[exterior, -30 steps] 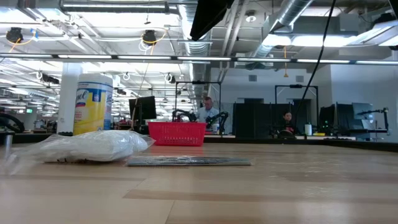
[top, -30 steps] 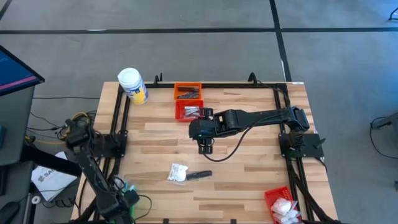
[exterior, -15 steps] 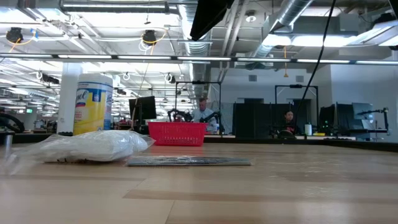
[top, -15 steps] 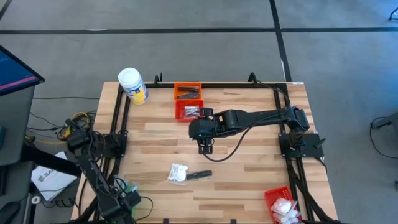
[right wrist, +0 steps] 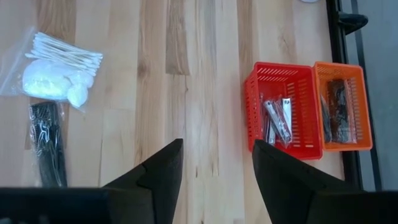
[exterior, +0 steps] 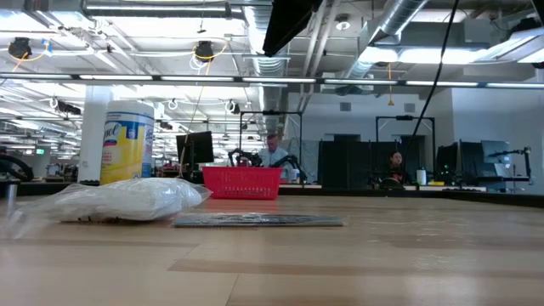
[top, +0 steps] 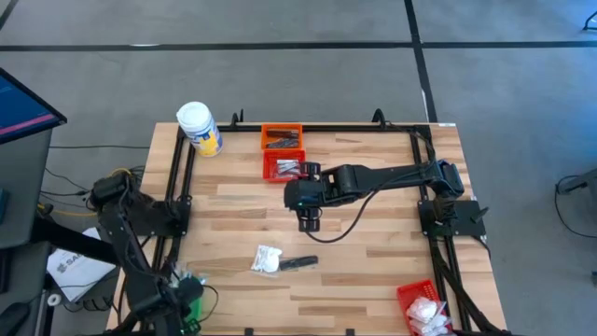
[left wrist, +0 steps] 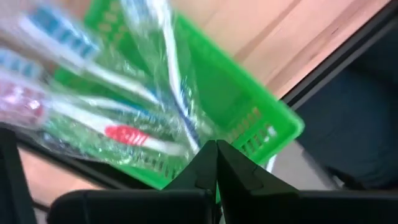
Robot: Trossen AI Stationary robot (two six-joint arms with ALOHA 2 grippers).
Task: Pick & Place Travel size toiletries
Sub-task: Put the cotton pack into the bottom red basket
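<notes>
Left gripper: its jaws are pressed together with nothing between them, at the near left corner of the tabletop, right over a green basket.
Green basket contents: toothbrushes in clear wrap lie in the basket just ahead of the closed left jaws, not touching them.
White jar: stands upright at the far left corner of the tabletop, well apart from both sets of jaws.
Clear bag: holds cotton swabs and white pads; it lies flat on the tabletop ahead of the right jaws and off to one side, well clear of them. In the low view the same bag rests on the wood.
Dark packet: slim and black, flat on the wood just beside the clear bag, nearer the right jaws than the bag but outside the gap between them. In the high view it lies at.
Right gripper: over the middle of the tabletop, pointing down, jaws apart and holding nothing; only bare wood shows between them.
Red basket: ahead of the right jaws on the opposite side from the bag, holding metal nail clippers.
Orange basket: touching the red basket on its far side, holding dark slim items.
Second red basket: at the near right corner, holding white packets, well apart from both jaws.
</notes>
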